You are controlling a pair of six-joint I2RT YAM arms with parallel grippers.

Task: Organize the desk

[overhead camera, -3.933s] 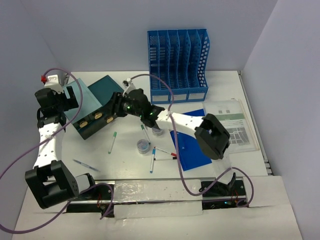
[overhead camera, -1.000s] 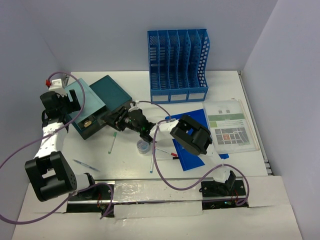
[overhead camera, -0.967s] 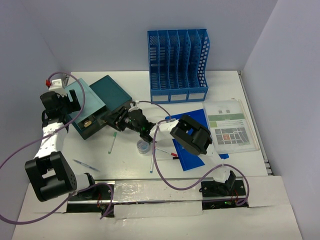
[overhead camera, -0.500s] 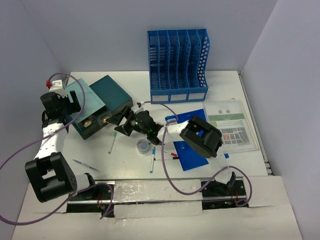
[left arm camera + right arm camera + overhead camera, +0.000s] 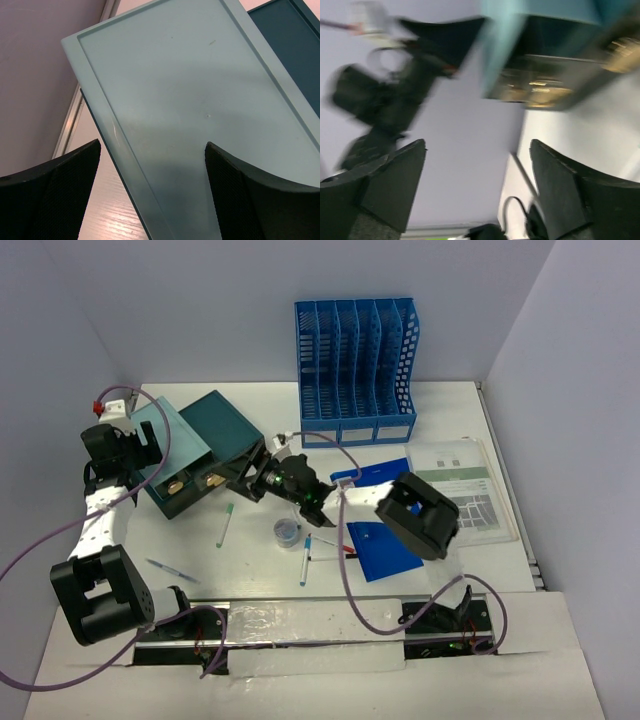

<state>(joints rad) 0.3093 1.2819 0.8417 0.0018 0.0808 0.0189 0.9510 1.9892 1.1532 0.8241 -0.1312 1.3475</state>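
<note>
worktop: large flat white worktop [image 5: 450, 410], floor of the lavender-walled enclosure, under everything; clutter sits left and centre.
left fingers: left fingers [image 5: 60, 195] spread wide, nothing between, hovering over the pale teal flat lid [image 5: 190, 100].
right fingers: right fingers [image 5: 385, 185] apart and empty, view blurred; just in front of the dark teal drawer box with brass handles [image 5: 215, 455].
step: we judge drawer-box work; can't tell if a drawer is open.
next: probably gripping a brass handle of the drawer box; we'd need the right fingers straddling it, then closing.
</note>
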